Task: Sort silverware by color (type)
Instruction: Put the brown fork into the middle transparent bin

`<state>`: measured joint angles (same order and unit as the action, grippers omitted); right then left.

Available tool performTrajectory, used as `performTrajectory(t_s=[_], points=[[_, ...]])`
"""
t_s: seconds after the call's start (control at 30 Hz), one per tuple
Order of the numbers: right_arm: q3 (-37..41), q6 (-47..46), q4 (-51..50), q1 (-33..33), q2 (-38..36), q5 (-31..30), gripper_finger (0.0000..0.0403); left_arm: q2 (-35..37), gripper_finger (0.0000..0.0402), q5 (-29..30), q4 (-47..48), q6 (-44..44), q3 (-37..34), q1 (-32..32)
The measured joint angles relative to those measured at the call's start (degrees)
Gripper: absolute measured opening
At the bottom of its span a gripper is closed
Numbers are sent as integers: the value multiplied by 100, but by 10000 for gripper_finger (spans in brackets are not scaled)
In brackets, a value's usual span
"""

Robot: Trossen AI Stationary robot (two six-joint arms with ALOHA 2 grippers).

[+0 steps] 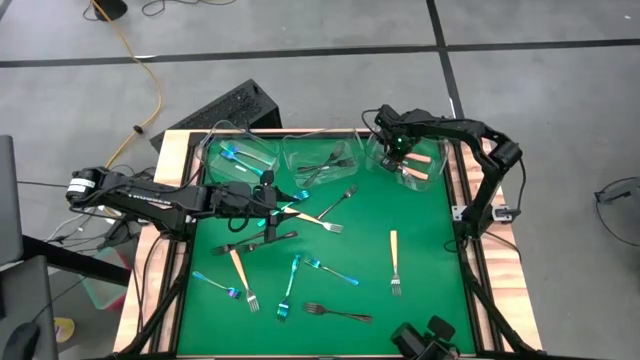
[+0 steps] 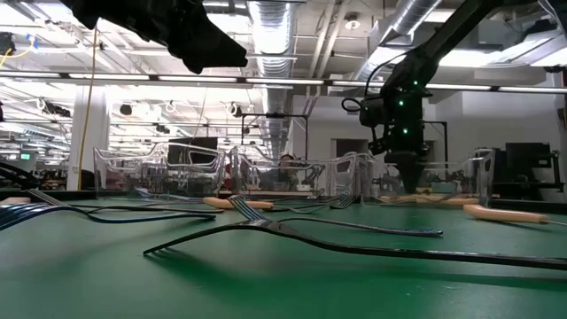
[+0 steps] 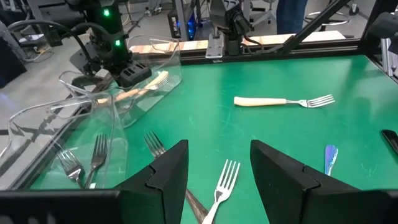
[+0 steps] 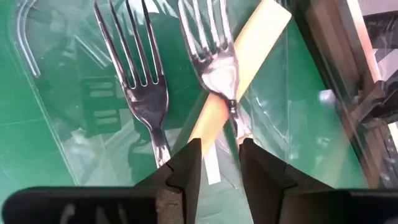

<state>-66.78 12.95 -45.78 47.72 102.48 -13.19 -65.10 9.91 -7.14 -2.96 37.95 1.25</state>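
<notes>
Right gripper: in the right tub, fingers narrowly apart at a cream fork's handle.
Left gripper: over the table, fingers part open, empty.

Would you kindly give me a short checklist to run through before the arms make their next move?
1. Right gripper over the clear plastic tub at the table's far right: ok.
2. Right fingers parted to release: cannot tell, the gap is narrow.
3. Cream-handled forks in that tub clear of the fingers: cannot tell.
4. Left gripper open: ok.
5. A fork below the left fingers: ok, a silver-tined fork lies on the green mat there.
6. Loose forks left on the mat: not ok, several remain.
</notes>
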Motion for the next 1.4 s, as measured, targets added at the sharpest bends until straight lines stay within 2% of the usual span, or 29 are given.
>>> performTrajectory(t_s=[0.5,0.7,0.87,1.03,1.17,1.3,1.4], points=[[-220,63,-137,-73,-109,95,128,0,158,-2,55,-59,0,-1],[-553,61,-323,-142,-491,325,128,0,158,-12,61,16,0,1],[-718,-72,-398,-299,-1094,417,128,0,158,-63,153,72,0,1],[-730,-330,-539,-673,-1796,498,128,0,158,-132,168,109,2,1],[-730,-623,-647,-1109,-2265,793,128,0,158,-644,292,-43,4,1],[-730,-990,-733,-1661,-2601,929,128,0,158,-1179,748,-108,6,3],[-730,-1170,-788,-2106,-2725,931,128,0,158,-1189,1303,36,7,3]])
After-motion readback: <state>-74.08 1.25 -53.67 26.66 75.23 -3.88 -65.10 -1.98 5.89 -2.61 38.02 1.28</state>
